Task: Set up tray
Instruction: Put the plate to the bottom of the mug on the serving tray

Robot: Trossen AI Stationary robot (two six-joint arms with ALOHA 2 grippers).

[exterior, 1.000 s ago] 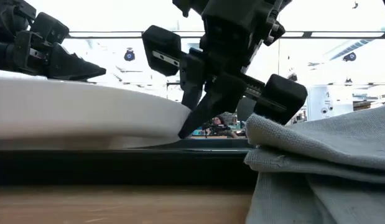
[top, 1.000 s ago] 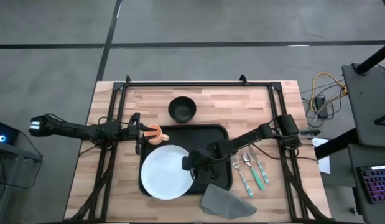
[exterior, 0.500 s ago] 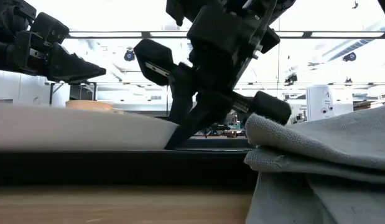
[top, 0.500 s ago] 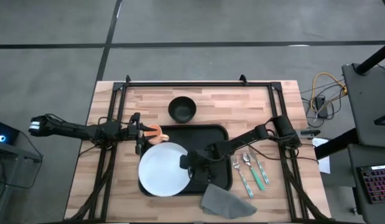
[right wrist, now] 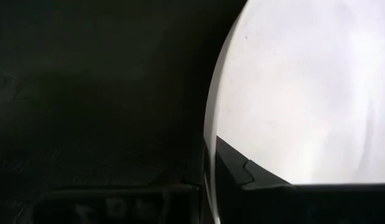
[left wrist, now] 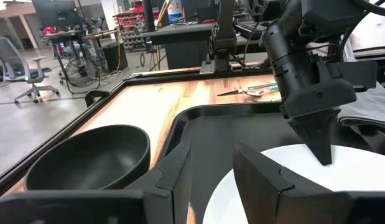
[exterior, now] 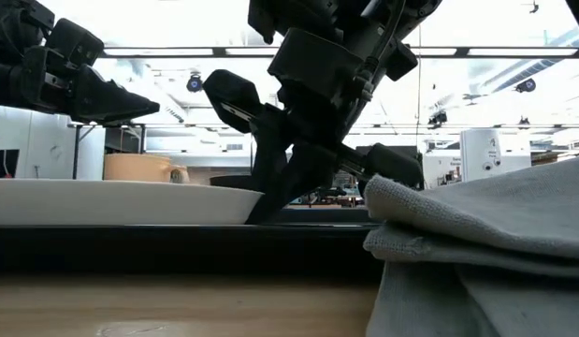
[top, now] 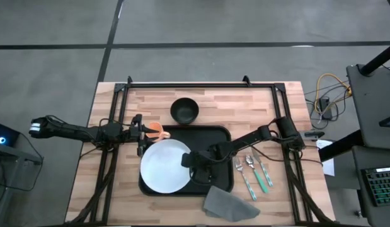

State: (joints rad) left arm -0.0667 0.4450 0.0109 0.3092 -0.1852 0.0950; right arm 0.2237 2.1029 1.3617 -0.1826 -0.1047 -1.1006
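Tray [top: 210,140] sits in the middle of the bench [top: 276,208], black, its long side running left to right; the white plate [top: 165,167] lies flat inside its left half, close to the tray's left and near rims; I see my right hand [top: 187,161] down at the plate's right edge, fingers clenched together on the rim, and in the right wrist view the plate's edge [right wrist: 210,143] runs between the dark fingers [right wrist: 242,174]; the low view shows the same pinch, the hand [exterior: 259,208] tilted down onto the plate [exterior: 121,199]; my left hand [top: 143,133] hovers at the tray's far-left corner, just beside an orange cup [top: 155,129]; its fingers [left wrist: 260,174] stand apart with nothing between them in the left wrist view, so I call it released; a black bowl [top: 184,110] stands on the bench beyond the tray's far rim, apart from it; a grey napkin [top: 227,202] lies folded at the tray's near-right corner, overlapping the rim; cutlery with green handles [top: 252,175] lies on the bench right of the tray.
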